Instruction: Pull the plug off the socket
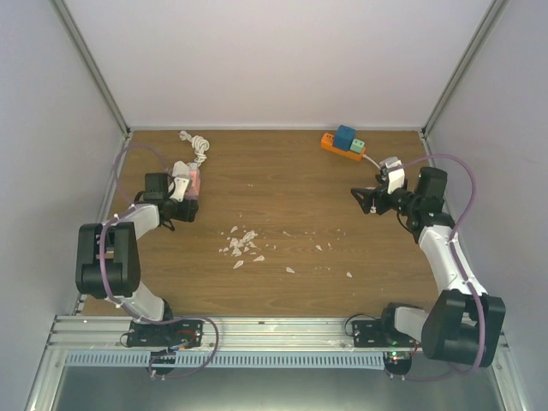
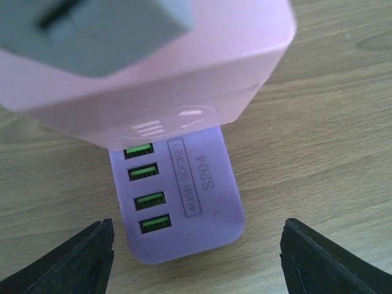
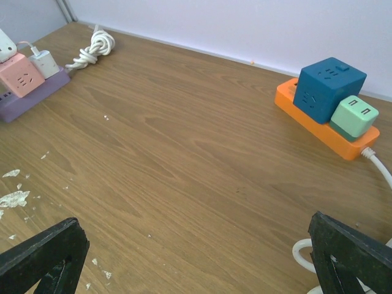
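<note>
Top view: the left claw (image 1: 187,204) sits at the pink plug (image 1: 194,181), with the right claw (image 1: 366,201) well away. 
Left wrist: the claw is released, straddling the purple socket strip (image 2: 184,208), plug just beyond. 
Right wrist: the claw is released, holding nothing. 
I judge this the approach step. Next: advance, then clench on the plug.

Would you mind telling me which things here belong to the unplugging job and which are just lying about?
Job, apparently: purple socket strip, pink cube plug, white charger beside it, left gripper.
Lying about: orange strip, blue cube, green adapter, coiled white cable, white scraps.
</note>
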Tool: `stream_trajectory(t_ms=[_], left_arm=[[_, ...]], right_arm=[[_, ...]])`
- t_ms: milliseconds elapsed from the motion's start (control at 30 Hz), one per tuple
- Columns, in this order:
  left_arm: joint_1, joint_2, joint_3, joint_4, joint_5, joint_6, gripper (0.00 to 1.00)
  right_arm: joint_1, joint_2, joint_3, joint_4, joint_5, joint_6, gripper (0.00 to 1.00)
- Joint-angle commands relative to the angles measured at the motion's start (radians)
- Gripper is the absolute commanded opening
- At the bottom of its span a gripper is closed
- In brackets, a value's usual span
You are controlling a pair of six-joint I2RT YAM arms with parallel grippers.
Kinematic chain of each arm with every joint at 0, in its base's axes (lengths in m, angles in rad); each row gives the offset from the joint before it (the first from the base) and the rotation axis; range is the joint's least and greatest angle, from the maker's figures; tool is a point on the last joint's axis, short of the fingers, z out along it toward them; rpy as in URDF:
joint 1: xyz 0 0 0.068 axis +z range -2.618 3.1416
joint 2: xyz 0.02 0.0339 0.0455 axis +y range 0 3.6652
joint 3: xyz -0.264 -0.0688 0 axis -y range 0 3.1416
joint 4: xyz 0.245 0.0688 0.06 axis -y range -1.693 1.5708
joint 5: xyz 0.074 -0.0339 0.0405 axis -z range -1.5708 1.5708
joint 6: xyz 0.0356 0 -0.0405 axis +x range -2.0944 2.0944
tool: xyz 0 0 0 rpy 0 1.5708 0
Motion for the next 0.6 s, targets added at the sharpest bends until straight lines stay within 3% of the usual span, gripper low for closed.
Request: stream_trajectory(t_ms=[0, 567], left_arm=[[-0.013, 0.038, 0.01, 0.088, -0.024, -0.012, 0.74], [-0.041, 0.109, 0.026, 0.157, -0.073, -0.044, 0.64]], right_arm=[[0.009, 0.008, 0.025, -0.01, -0.004, -0.007, 1.0], [0.01, 0.026, 0.027, -0.014, -0.01, 0.0, 1.0]])
